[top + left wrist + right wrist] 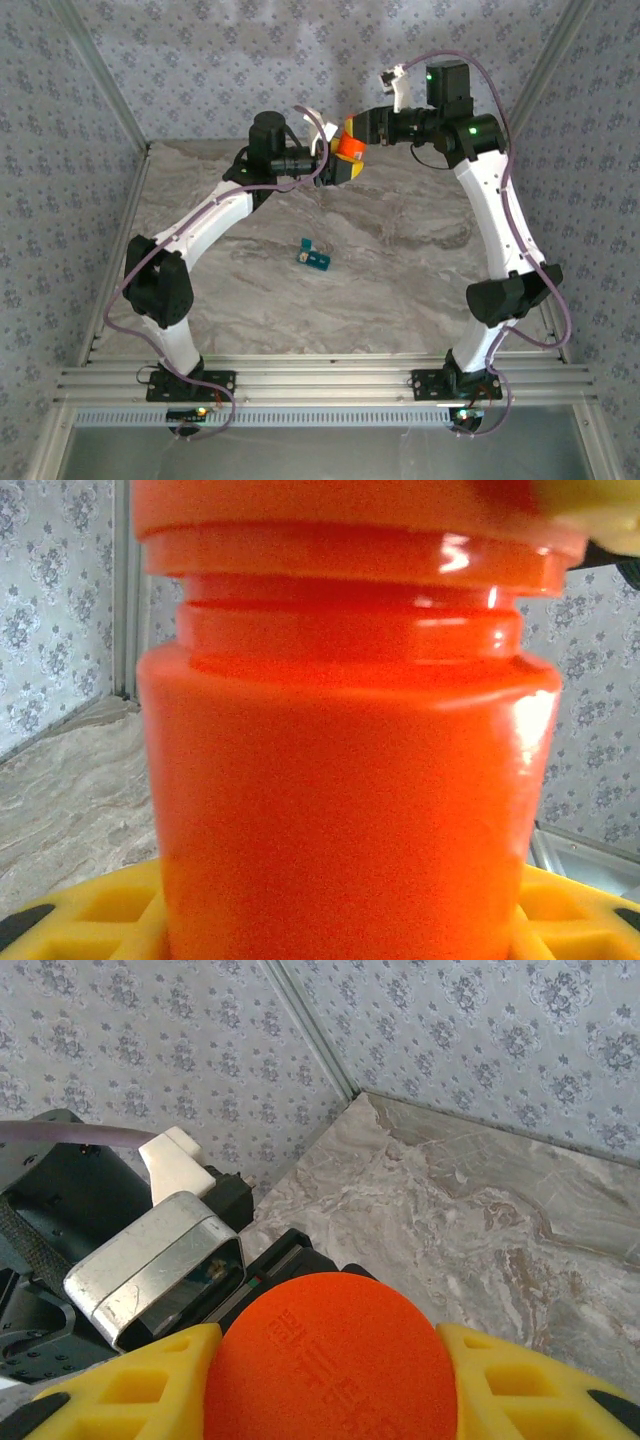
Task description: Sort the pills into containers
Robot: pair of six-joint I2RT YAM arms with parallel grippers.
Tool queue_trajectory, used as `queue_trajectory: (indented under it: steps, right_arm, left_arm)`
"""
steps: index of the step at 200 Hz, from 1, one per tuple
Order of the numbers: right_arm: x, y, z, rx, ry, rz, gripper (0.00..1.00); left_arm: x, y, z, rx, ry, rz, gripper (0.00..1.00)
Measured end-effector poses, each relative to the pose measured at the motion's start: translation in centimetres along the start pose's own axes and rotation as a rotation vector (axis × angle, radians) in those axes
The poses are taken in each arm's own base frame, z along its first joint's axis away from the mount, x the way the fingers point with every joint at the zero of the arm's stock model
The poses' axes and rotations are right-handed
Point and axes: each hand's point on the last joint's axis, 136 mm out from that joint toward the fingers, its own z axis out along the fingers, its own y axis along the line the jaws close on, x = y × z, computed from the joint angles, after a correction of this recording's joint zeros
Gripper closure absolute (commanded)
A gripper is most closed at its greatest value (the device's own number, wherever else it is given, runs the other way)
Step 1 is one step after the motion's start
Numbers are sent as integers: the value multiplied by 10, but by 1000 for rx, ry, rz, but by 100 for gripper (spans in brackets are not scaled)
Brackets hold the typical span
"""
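An orange pill bottle [350, 147] hangs in the air over the back middle of the table, gripped from both sides. My left gripper [338, 168] is shut on its body [340, 780], yellow fingers [100, 910] pressed against either side. My right gripper [352, 130] is shut on its round cap [330, 1360], which sits between yellow fingers [130, 1390]. The teal containers [313, 256] lie on the marble table [400, 270] near its middle, well below and in front of both grippers, with one lid raised. The pills are hidden.
Patterned walls [200, 70] close in the table at the back and sides, with metal corner posts [100, 80]. A rail [320, 380] with both arm bases runs along the near edge. The left wrist camera housing [150, 1260] sits close beside the cap.
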Motion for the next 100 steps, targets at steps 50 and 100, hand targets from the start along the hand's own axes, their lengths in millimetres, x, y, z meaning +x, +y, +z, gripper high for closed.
queue_trajectory:
  steps: [50, 100]
  right_arm:
    - [2, 6, -5, -16, -12, -25, 97]
    - [5, 13, -13, -50, 8, -58, 98]
  left_arm:
    - [0, -5, 0, 23, 6, 39, 100]
    - [-3, -13, -1, 37, 15, 73, 100]
